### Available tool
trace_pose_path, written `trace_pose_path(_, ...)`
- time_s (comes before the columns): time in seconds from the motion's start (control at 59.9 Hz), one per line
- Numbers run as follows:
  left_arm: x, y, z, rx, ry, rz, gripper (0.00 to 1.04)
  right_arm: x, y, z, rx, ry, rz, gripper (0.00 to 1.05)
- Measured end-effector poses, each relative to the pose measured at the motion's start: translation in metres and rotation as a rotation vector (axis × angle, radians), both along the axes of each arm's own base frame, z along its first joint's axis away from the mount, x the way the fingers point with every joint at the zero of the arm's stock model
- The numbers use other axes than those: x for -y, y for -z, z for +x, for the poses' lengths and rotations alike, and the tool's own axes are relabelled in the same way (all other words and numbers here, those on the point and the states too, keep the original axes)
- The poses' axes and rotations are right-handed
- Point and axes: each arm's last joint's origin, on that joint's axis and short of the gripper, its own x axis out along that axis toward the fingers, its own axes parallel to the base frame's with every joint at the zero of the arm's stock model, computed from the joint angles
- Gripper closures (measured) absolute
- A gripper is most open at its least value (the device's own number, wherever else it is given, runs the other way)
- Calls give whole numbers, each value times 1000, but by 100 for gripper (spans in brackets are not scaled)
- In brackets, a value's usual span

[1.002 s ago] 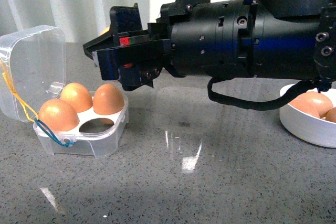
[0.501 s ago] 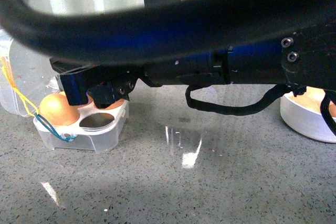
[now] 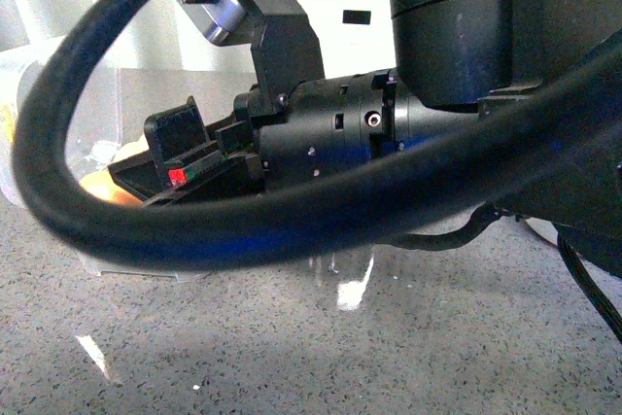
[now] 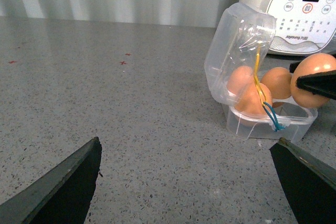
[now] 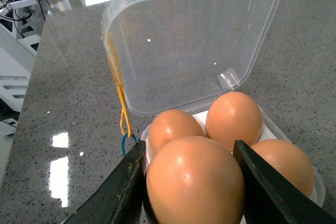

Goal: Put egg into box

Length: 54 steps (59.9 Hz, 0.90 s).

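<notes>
My right gripper [image 5: 189,190] has swung in over the clear egg case [image 5: 210,35] since a second ago, clamped on the egg [image 5: 195,179] and holding it just above the three eggs [image 5: 233,116] already seated. Lowering and release remain, I judge. My left gripper [image 4: 184,182] gapes wide, empty, well apart.

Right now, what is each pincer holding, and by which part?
The right pincer grips an egg by its two opposite sides. The left pincer is open and holds nothing.
</notes>
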Motion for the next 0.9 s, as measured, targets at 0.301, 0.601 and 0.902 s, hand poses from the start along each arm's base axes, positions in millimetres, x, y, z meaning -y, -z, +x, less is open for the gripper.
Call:
trace_pose_path(0.301, 0, 0, 0, 0, 0, 0, 7, -1, 2, 1, 6, -2, -9, 62)
trace_pose_path(0.601, 0, 0, 0, 0, 0, 0, 7, 0, 1, 1, 7, -8, -6, 10)
trace_pose_path(0.902, 0, 0, 0, 0, 0, 0, 7, 7, -7, 3, 31, 17, 11, 7)
